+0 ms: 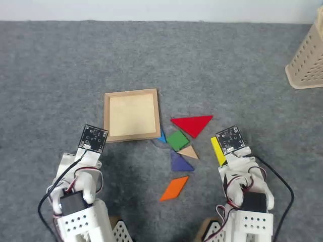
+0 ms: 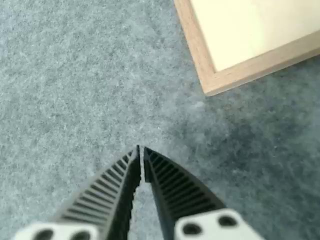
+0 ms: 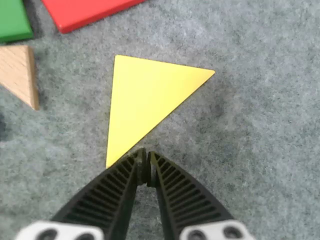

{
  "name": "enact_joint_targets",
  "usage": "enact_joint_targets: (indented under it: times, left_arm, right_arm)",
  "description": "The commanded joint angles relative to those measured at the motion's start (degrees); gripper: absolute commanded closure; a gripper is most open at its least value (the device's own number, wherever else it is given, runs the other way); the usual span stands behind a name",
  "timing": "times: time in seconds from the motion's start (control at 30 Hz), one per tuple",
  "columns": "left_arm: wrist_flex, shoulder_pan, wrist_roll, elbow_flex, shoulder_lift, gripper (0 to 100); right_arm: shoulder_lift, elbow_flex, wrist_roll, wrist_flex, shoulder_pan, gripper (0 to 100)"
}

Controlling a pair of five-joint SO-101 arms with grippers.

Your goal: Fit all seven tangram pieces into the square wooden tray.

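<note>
The square wooden tray [image 1: 107, 119] lies flat on the grey-covered table [image 1: 60, 75], a little left of centre. All seven pieces lie outside it on the table, in a loose cluster to its right.

The small blue triangle [image 1: 162, 137] sits right against the tray's near right corner. Just beside it is the green square [image 1: 177, 140], turned corner-up like a diamond. The big red triangle [image 1: 193, 123] lies just beyond the green square, its long edge on the far side. On the near side of the green square is the plain wooden triangle [image 1: 189, 151]. The purple triangle [image 1: 179, 162] comes next, towards the arms. The orange parallelogram [image 1: 174, 188] is nearest of all and lies a bit apart from the rest. The yellow triangle [image 1: 217, 150] lies off to the right of the cluster, partly under the right arm's wrist.

The left gripper [image 2: 141, 150] hangs over bare table just near of the tray's near left corner. Its jaws are closed nearly tip to tip, with nothing between them.

The right gripper [image 3: 146, 152] has its jaws pressed together and holds nothing. Its tips sit at the near edge of the yellow triangle; I cannot tell whether they touch it.

A pale slatted basket [image 1: 308, 55] stands at the far right.
</note>
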State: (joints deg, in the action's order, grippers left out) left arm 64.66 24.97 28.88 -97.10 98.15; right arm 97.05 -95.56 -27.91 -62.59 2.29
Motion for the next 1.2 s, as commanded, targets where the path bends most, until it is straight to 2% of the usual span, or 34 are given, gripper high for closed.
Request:
enact_joint_targets:
  times: [0.0, 0.7, 0.83, 1.0, 1.17]
  left_arm:
    - [0.4, 0.1, 0.2, 0.2, 0.0, 99]
    - [0.4, 0.1, 0.2, 0.2, 0.0, 99]
    - [0.4, 0.1, 0.1, 0.2, 0.0, 99]
    - [0.4, 0.3, 0.2, 0.2, 0.0, 99]
    - [0.1, 2.5, 1.1, 0.2, 0.0, 99]
  right_arm:
    - [1.5, -1.2, -0.9, -1.1, 0.7, 99.1]
    - [1.5, -1.2, -0.6, -1.3, 0.7, 99.1]
    - [2.0, -1.2, -0.8, -7.3, 0.4, 99.0]
    - [2.0, -1.2, -1.0, -8.4, -4.8, 99.1]
    - [2.0, -1.0, -1.0, 0.7, -5.1, 99.0]
